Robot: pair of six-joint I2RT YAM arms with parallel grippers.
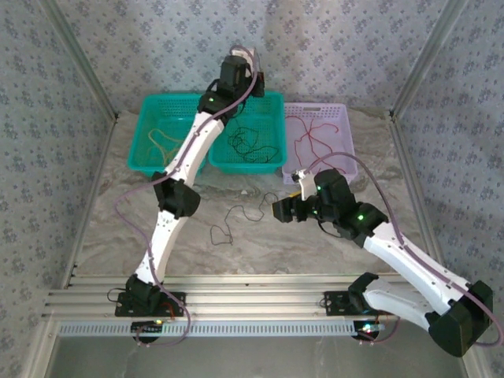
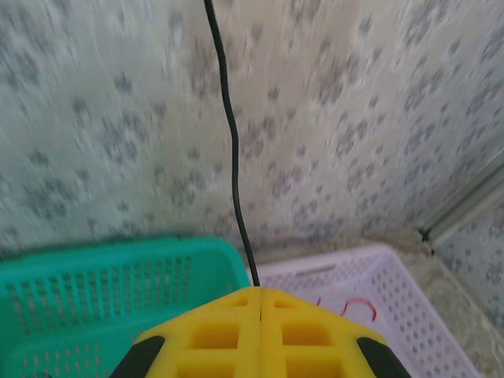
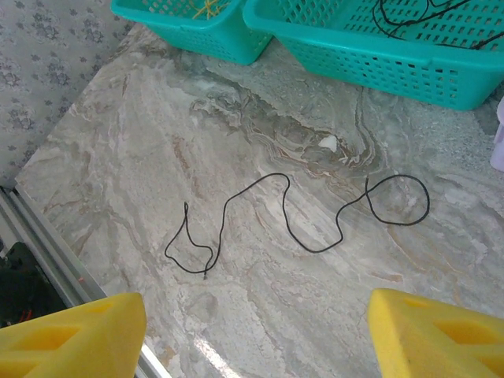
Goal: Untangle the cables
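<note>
Left hand [image 2: 260,319] is up high at the back, above the baskets. Its yellow fingers [image 2: 213,335] are pressed tight together, pinching a black cable [image 2: 232,157] right at the seam. The strand runs straight away from the tips against the patterned wall. From overhead that strand seems to drop toward the middle teal basket [image 1: 244,167], though it is too thin there to trace for sure. A black tangle [image 1: 250,138] sits inside that basket. Next door, the left teal basket [image 1: 138,153] holds a yellow cable [image 1: 164,140]. Over on the right, the lilac basket [image 1: 350,150] holds a looping red cable [image 1: 311,134].

Now the right hand [image 1: 282,209]: it hangs well above the worktop [image 1: 142,228], in front of the baskets and pointing left. Its yellow fingers [image 3: 441,339] are spread wide, with bare marbled surface showing between them. Just ahead of it a loose black cable [image 3: 303,216] lies flat on the worktop, on its own and apart from all three baskets. One end curls into a small closed loop, the middle wanders in waves, and the other end folds back in a narrow hairpin.
</note>
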